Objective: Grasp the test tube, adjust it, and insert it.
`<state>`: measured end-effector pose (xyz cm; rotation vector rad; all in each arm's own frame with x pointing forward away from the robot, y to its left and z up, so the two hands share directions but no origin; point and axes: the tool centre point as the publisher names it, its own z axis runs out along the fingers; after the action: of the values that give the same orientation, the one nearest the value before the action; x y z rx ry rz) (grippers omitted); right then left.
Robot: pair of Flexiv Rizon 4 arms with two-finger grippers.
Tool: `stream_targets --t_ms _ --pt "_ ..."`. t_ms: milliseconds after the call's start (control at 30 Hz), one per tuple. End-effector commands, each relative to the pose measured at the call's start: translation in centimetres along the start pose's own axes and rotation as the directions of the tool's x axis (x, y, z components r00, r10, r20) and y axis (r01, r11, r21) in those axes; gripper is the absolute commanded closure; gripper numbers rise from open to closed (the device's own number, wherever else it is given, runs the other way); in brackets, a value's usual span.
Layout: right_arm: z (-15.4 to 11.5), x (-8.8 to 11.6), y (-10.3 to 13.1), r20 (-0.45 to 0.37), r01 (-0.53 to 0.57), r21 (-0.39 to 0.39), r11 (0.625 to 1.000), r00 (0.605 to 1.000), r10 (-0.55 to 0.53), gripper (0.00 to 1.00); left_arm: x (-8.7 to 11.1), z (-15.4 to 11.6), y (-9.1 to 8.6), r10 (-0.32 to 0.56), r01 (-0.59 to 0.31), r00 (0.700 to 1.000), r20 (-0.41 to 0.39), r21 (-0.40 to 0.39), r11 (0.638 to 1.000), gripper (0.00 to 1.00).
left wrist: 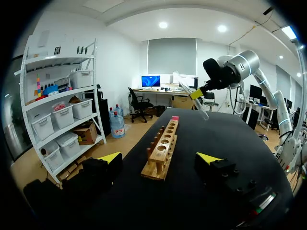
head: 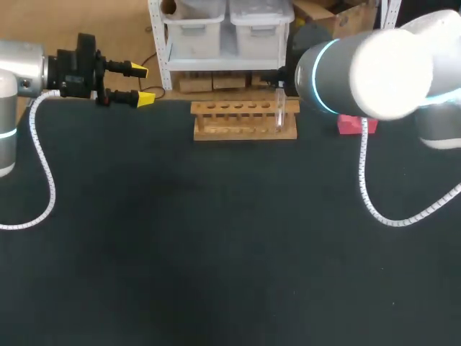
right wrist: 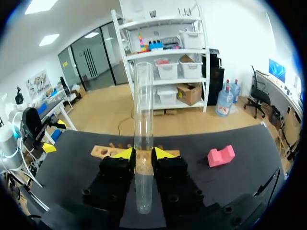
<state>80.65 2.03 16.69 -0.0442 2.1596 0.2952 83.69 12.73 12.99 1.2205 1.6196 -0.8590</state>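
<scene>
At the right gripper (right wrist: 143, 154) — test tube (right wrist: 143, 105) clamped, plain wrist-side, visible head-side too

The surface (head: 216, 252) is seen as plain matt black. The rack (head: 243, 130) at the upper middle of the frame is made of pale bare wood. The test tube (right wrist: 143, 96) is clear and colourless. The block (head: 351, 125) is coloured pink-red. The left pincer (head: 142, 84) and the right pincer (right wrist: 143, 154) are finished in black with yellow tips.
</scene>
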Motion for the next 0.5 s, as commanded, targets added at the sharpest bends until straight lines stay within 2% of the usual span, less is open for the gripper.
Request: stream_targets --t_ms 33,200,500 --pt "0.3 -0.6 0.1 0.358 -0.004 -0.039 0.999 0.933 0.017 1.0 0.1 0.0 -0.2 0.002 -0.002 1.0 0.002 -0.005 1.0 0.0" --pt "0.0 -2.2 0.4 0.462 -0.025 -0.021 0.999 0.887 0.032 1.0 0.1 0.0 -0.2 0.002 -0.002 1.0 0.002 -0.005 1.0 0.0" --pt "-0.1 -3.6 0.3 0.543 -0.04 -0.034 0.999 0.838 0.052 1.0 0.1 0.0 -0.2 0.002 -0.002 1.0 0.002 -0.005 1.0 0.0"
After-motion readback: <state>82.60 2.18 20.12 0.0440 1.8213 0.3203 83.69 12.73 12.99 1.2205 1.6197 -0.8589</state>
